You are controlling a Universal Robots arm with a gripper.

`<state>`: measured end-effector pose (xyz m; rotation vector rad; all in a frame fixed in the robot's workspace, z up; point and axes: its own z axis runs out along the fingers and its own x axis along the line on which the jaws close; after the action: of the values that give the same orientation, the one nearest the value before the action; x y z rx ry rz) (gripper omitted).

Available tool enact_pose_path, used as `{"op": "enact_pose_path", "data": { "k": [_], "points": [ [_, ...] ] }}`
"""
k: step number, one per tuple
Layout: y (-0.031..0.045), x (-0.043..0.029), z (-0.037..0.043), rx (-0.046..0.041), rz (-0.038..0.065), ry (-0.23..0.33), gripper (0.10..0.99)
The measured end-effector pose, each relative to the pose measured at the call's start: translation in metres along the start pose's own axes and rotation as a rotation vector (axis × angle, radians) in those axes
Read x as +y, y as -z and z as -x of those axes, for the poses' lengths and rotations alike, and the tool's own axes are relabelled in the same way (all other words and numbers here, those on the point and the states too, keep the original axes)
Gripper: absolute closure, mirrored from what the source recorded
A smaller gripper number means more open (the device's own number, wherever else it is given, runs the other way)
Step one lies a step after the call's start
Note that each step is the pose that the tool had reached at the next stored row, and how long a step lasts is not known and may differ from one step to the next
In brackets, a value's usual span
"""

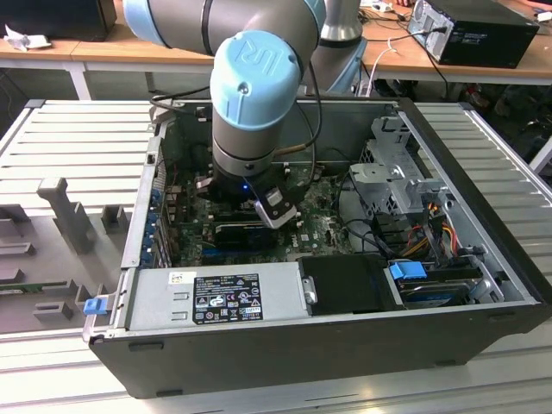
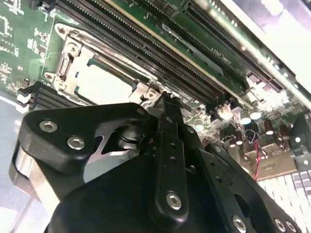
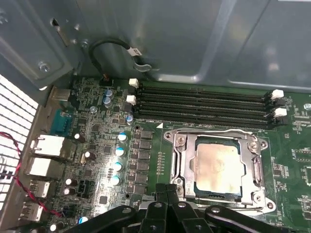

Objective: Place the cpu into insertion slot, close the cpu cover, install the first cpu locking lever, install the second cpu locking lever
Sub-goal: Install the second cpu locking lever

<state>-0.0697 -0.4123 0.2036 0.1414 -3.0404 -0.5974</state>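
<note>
The cpu lies flat in the insertion slot, its tan-grey face up; in the second wrist view the cpu looks pale. The silvery cpu cover is down flat around it, framing the chip. Thin wire levers run along the socket's edges; I cannot tell whether they are latched. My gripper hangs just beside the socket's near edge with its black fingers pressed together. In the second wrist view the fingertip reaches the socket's corner. In the exterior view the arm's wrist stands low inside the open computer case.
Long black memory slots run beside the socket, below the grey case wall. A row of capacitors and rear ports lie to one side. The power supply, drive cage and cables crowd the case.
</note>
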Motion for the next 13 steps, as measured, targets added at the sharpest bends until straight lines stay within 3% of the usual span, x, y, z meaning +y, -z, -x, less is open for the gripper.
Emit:
{"op": "enact_pose_path", "data": {
  "k": [8, 13],
  "points": [
    [0.0251, 0.0103, -0.0006, -0.0001, 0.000, 0.000, 0.980],
    [0.0289, 0.0119, -0.0007, -0.0002, 0.000, 0.000, 0.980]
  ]
}}
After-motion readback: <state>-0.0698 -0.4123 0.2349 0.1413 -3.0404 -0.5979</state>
